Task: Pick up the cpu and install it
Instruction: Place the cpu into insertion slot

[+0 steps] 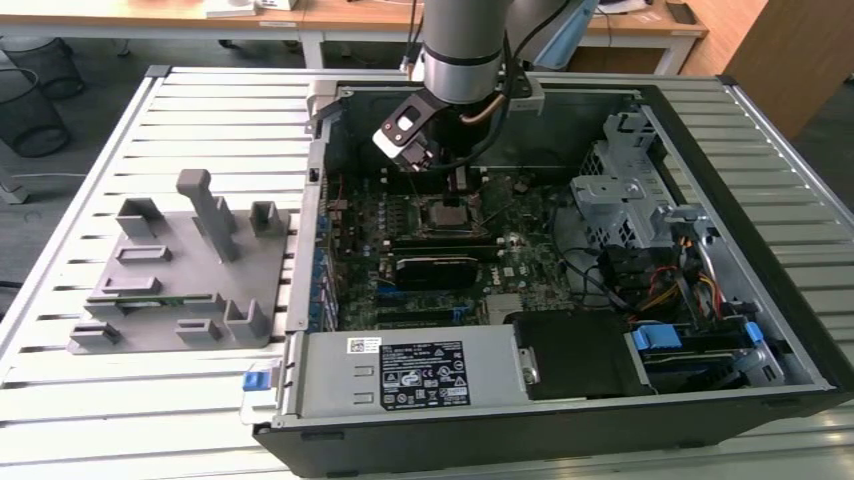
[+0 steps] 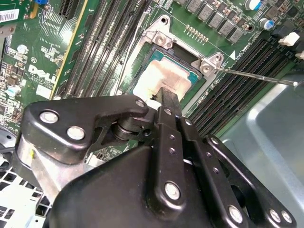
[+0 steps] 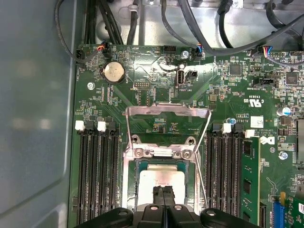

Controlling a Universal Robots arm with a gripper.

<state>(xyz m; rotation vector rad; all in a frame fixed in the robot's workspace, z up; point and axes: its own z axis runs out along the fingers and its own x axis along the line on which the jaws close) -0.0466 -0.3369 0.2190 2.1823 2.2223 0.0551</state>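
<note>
The claw (image 3: 162, 190), fingers together, rests tip-down on the cpu (image 3: 146, 179) directly beneath, seemingly seated in its socket (image 3: 164, 152); pressure should be light, square and centred.

We note a work table (image 1: 134, 400) with a top of parallel light metal slats, which takes up most of the exterior view. Its slats reflect strong light near the lower corner on the exterior view's left, where the surface reads almost white. The floor (image 1: 94, 125) around the table is dark grey and matt. Two black wire-mesh waste baskets (image 1: 34, 110) stand on it, close together, beyond the table's far corner on the exterior view's left. Behind the table runs a desk (image 1: 360, 15) with a light wooden top and white legs. A wooden cabinet panel (image 1: 774, 50) stands at the exterior view's far right.
</note>
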